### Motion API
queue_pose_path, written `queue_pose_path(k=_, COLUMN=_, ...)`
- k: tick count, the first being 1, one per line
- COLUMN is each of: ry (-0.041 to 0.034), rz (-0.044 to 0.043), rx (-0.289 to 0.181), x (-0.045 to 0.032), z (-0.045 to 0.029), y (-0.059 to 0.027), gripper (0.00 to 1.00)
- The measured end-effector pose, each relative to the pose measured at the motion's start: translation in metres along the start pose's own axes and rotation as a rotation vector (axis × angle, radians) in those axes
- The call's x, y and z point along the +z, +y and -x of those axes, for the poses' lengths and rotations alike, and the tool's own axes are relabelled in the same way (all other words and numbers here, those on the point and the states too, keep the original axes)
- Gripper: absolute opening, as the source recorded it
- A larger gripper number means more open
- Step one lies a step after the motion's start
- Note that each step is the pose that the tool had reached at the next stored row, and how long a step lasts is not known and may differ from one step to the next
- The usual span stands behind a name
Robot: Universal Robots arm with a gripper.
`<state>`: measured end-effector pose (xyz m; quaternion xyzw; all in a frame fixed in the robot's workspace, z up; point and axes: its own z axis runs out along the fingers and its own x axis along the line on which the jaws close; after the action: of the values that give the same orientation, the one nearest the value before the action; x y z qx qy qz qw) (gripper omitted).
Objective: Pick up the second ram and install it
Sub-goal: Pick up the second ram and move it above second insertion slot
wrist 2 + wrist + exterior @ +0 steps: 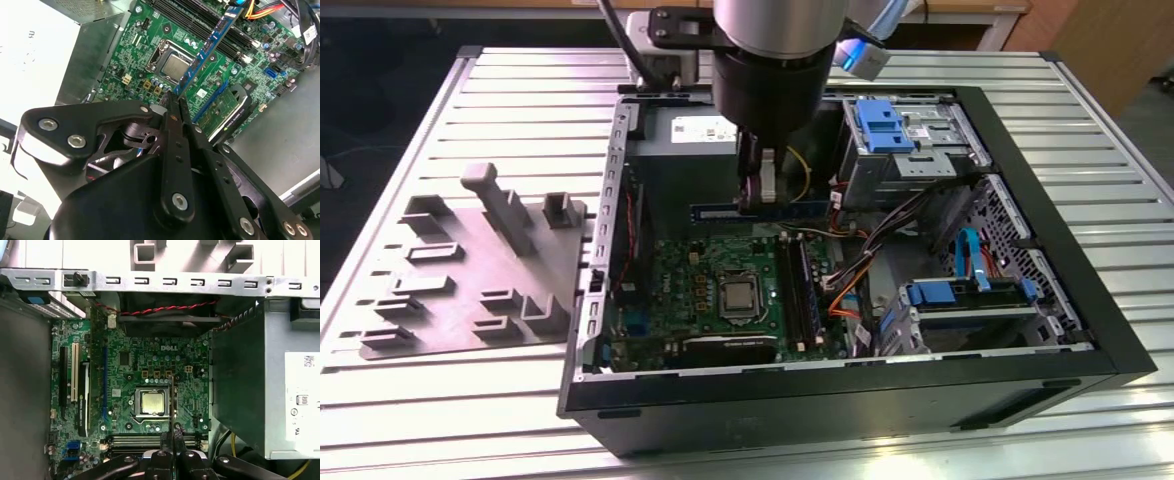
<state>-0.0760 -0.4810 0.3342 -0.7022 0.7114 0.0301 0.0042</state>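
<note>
Ram [787, 210] is being pinched near its middle between the gripper's [762, 192] closed fingers [172, 145]. It is being held level and on edge, raised off the board, just beside the CPU [739, 296] on its power supply [670, 165] side, inside the open case [854, 395]. In the first wrist view it is being seen edge-on [172, 400], next to the CPU [152, 402]. The grey fixture [480, 270] is lying outside the case, well apart from the CPU.

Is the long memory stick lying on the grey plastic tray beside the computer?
No, the hand grips the memory stick in the air above the green board.
</note>
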Motion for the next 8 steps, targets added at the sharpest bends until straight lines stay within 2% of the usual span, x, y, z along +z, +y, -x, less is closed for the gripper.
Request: queue_pose_path(k=8, ry=0.0001, rz=0.0, rx=0.0, x=0.0145, z=-0.0007, y=-0.0005, gripper=0.13)
